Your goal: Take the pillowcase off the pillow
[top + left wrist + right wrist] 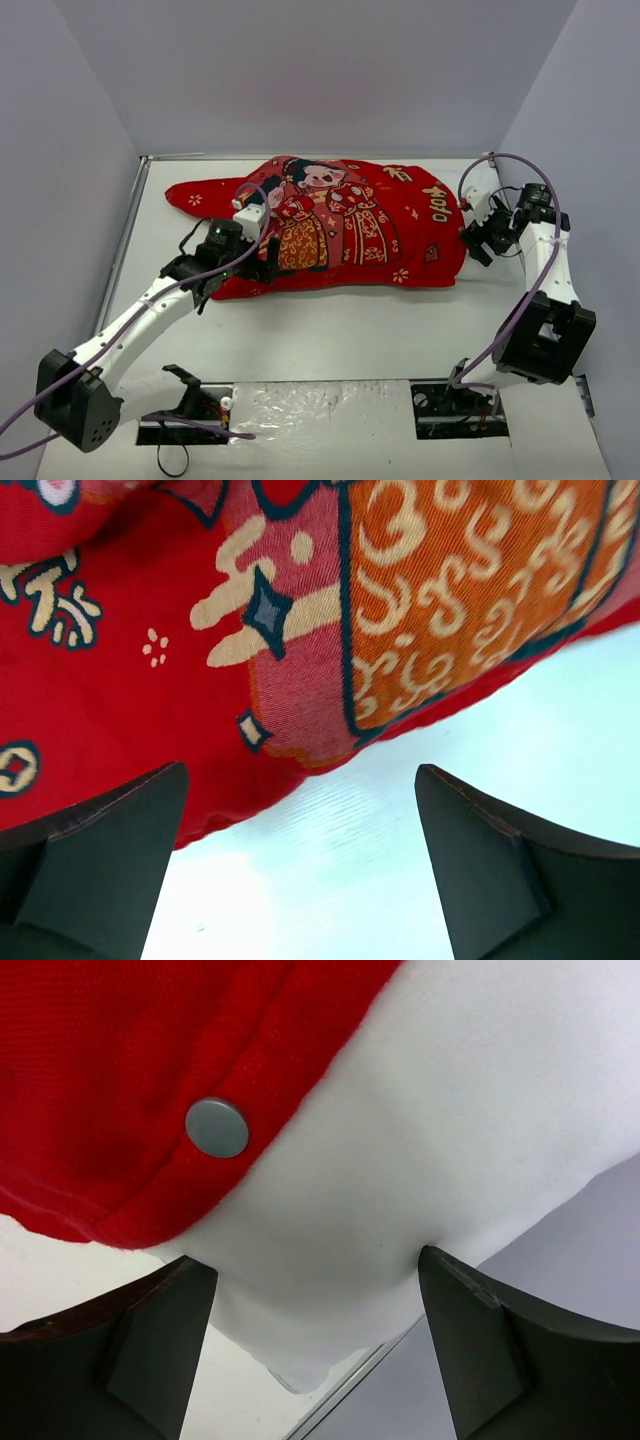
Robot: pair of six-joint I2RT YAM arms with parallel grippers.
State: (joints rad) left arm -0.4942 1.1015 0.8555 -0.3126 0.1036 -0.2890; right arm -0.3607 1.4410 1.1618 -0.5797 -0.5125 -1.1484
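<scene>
The red pillowcase [340, 225] with the cartoon figures lies across the far half of the table, stuffed plump. My left gripper [265, 262] is at its near left edge. In the left wrist view the left gripper [300, 860] is open and empty, with the printed red fabric [200, 630] just beyond the fingertips. My right gripper [472, 240] is at the case's right end. In the right wrist view the right gripper [315, 1340] is open, with the white pillow [400, 1160] bulging out of the red case [120, 1080] between the fingers. A grey snap button [217, 1127] sits on the case's hem.
The white table [330, 330] is bounded by grey walls at the back and both sides, with a metal rail [125, 240] along the left. The table's right edge [350, 1390] shows just under the pillow corner. Cables and a plastic strip [320, 405] lie between the arm bases.
</scene>
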